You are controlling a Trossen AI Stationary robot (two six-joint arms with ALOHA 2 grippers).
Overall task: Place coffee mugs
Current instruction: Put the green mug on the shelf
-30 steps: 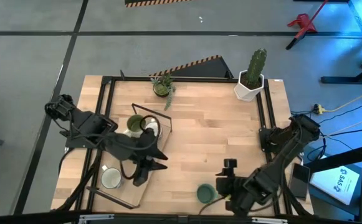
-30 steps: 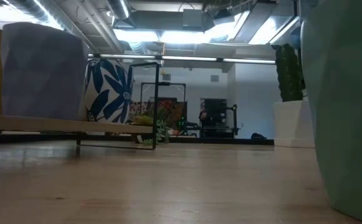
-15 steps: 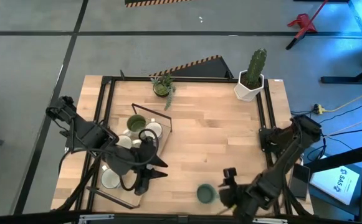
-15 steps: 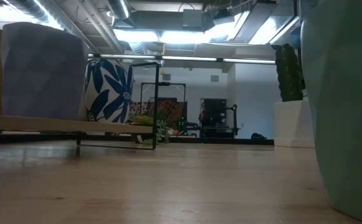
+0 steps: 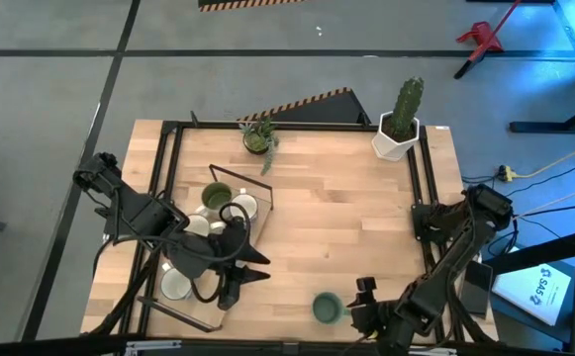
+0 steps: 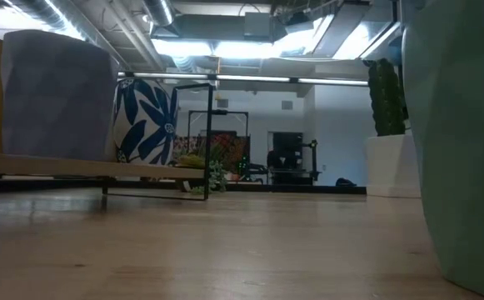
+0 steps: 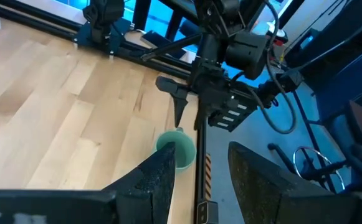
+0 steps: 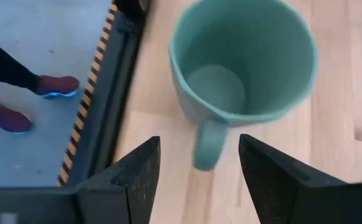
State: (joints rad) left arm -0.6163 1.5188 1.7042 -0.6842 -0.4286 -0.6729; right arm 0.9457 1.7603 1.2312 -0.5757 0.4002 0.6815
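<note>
Both sets of jaws stand apart, nothing between them. Right gripper (image 5: 364, 309) sits at table's 6 o'clock edge, just beside a green mug (image 5: 326, 308) at its 9 o'clock; in right wrist view that mug (image 8: 243, 62) stands upright w/ handle pointing back toward the fingers (image 8: 129, 180), not touching them. Mug is faceted, round, matte teal, right by the black frame rail and striped floor tape; a person's shoes (image 8: 25, 99) on the floor past the edge.

Left gripper (image 5: 236, 280) hangs over the wooden tray (image 5: 200, 314) at 8 o'clock of the table. Tray holds a dark green mug (image 5: 215, 198), white mugs (image 5: 244, 207) beside it, another white mug (image 5: 176, 285) near tray's 7 o'clock corner; arm hides the rest.

Butcher-block table (image 5: 336, 208): pale planks, wide bare stretch from centre to 3 o'clock. Black frame rails run along the edges. White hexagonal cactus pot (image 5: 394, 139) at 1 o'clock corner, small potted plant (image 5: 258, 137) at 12.
</note>
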